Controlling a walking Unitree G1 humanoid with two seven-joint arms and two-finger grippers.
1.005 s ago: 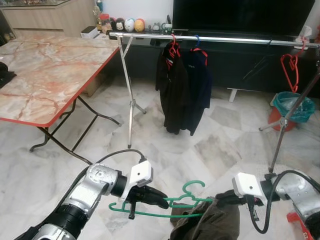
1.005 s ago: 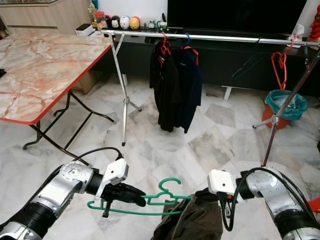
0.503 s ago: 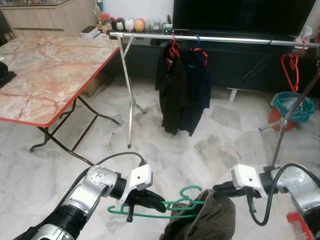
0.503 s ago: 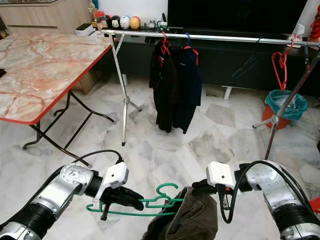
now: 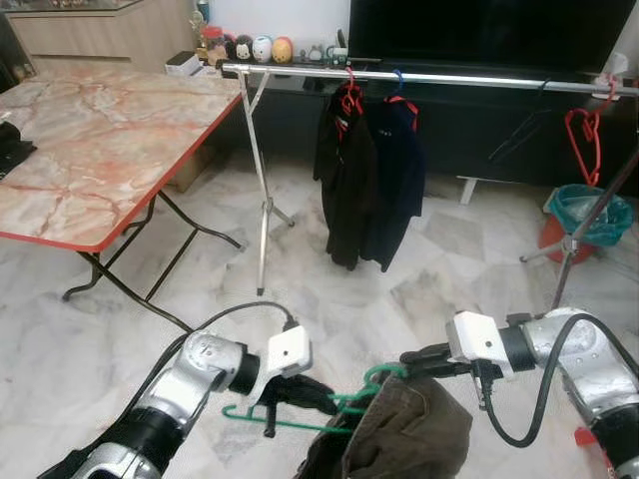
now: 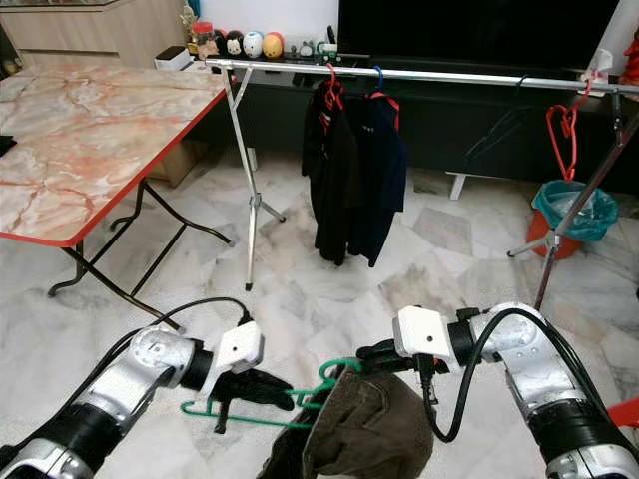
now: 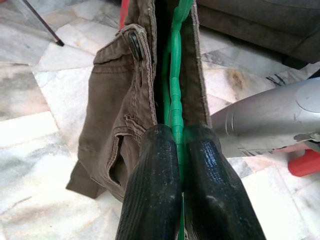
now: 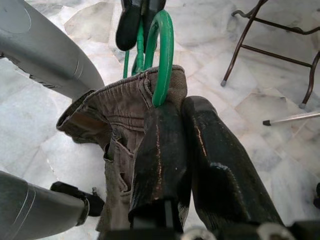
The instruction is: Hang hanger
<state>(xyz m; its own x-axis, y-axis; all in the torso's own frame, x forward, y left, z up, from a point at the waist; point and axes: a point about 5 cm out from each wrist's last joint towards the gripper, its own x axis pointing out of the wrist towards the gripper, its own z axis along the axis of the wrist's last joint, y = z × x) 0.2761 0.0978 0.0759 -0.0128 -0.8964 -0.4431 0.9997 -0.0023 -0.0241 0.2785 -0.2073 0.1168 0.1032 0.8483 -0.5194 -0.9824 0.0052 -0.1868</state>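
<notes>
Above marble floor (image 5: 329,299), hands gripping hanger (image 5: 344,404) and trousers.

Even, bright indoor light filled the room, and the marble floor (image 5: 329,289) showed pale sheen with soft shadows. Head views were sharp with slight edge bending. Wrist views were clear, the black fingers (image 7: 150,185) glossy.
</notes>
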